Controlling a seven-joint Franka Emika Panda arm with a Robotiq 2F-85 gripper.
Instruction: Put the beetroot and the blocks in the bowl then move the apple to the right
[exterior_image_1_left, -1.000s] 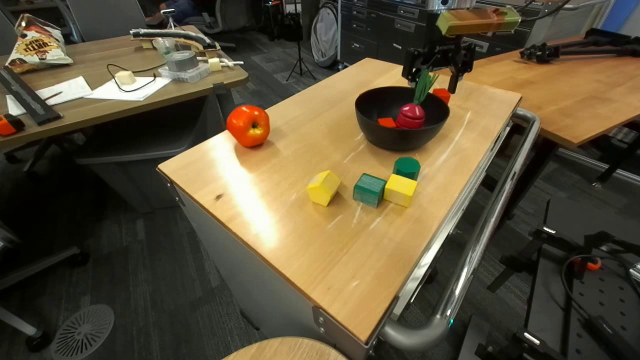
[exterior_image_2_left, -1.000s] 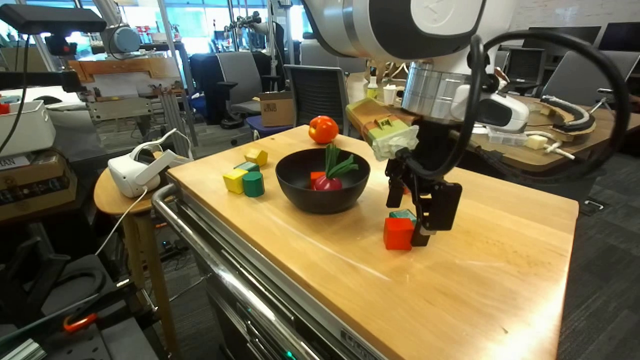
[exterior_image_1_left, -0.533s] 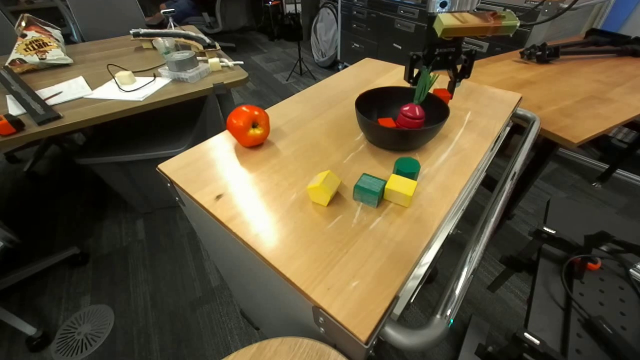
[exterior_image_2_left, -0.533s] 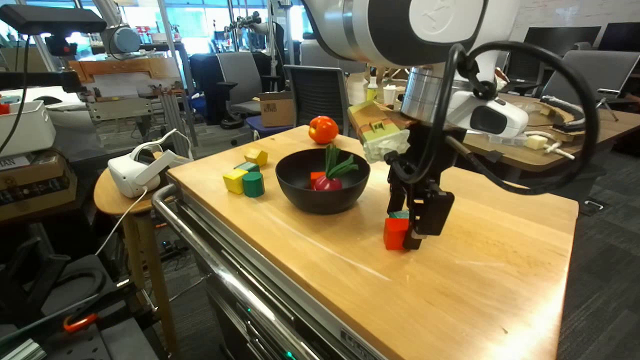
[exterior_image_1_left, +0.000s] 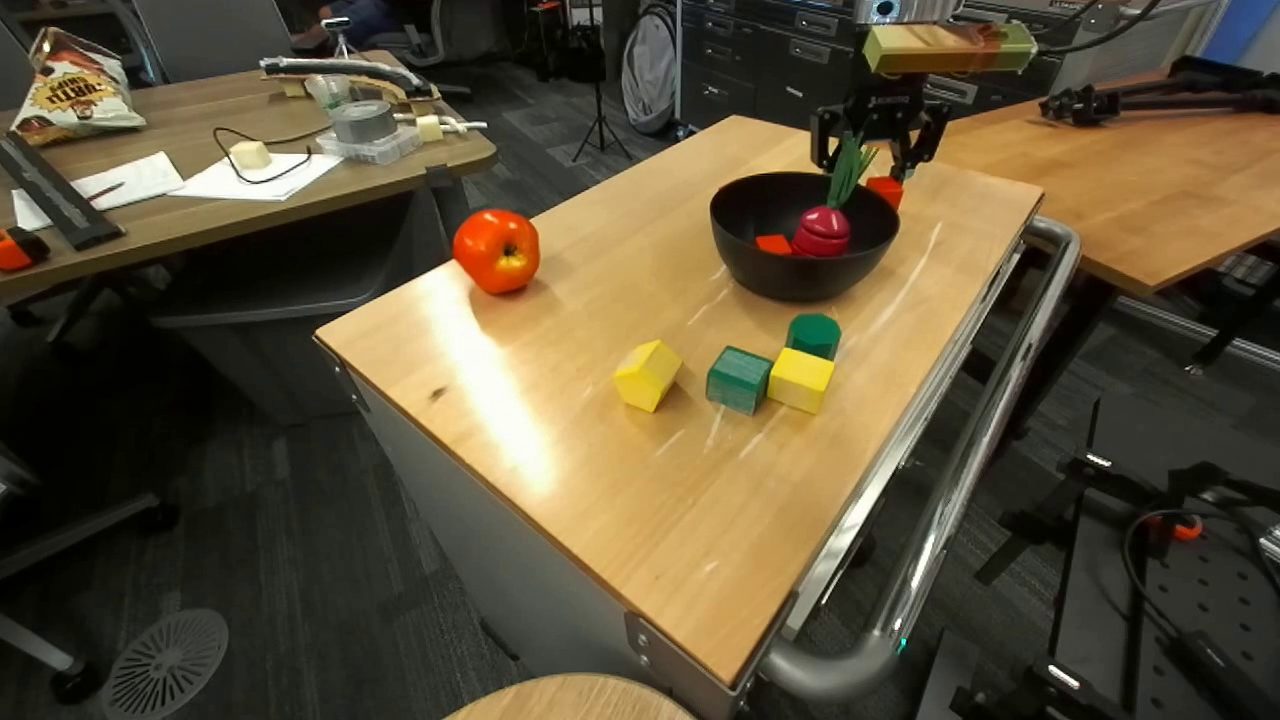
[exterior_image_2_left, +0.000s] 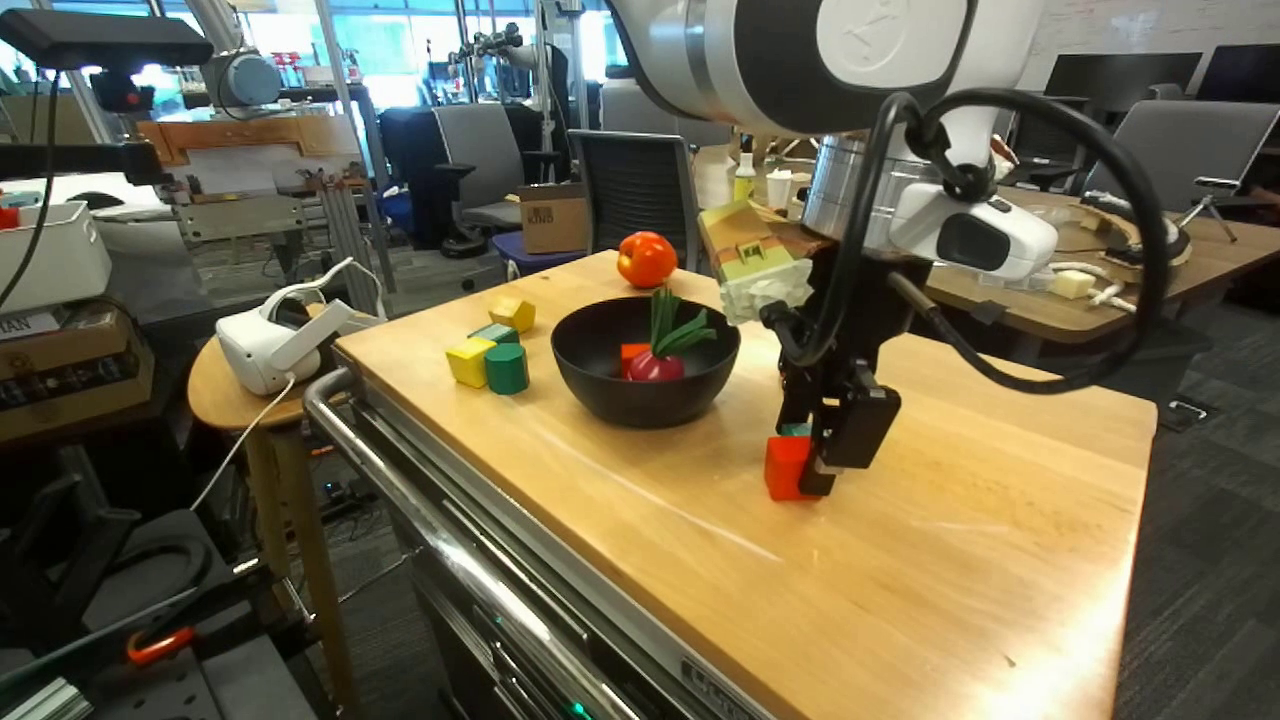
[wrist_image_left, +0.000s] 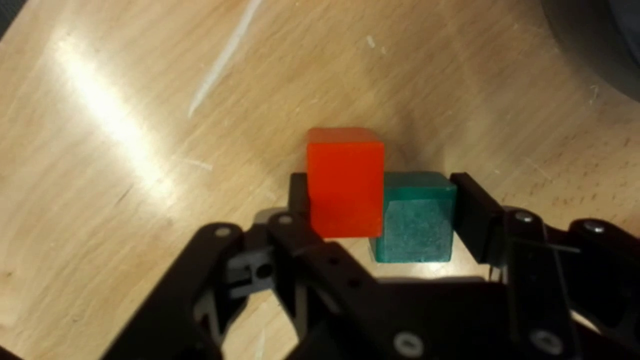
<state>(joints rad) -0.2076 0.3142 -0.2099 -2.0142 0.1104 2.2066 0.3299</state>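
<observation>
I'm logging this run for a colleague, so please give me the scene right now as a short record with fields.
Gripper: jaws either side of a red block and a green block; firm grip cannot be told
Bowl: upright on the tabletop, holding the beetroot and another red block
Also outside the bowl: green cube, yellow cube and green cylinder clustered; angular yellow block apart
Apple: on the tabletop, outside the bowl
Progress: beetroot in; several blocks not yet in

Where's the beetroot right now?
The beetroot is inside the black bowl. In an exterior view, it sits just right of a red block there.
</observation>
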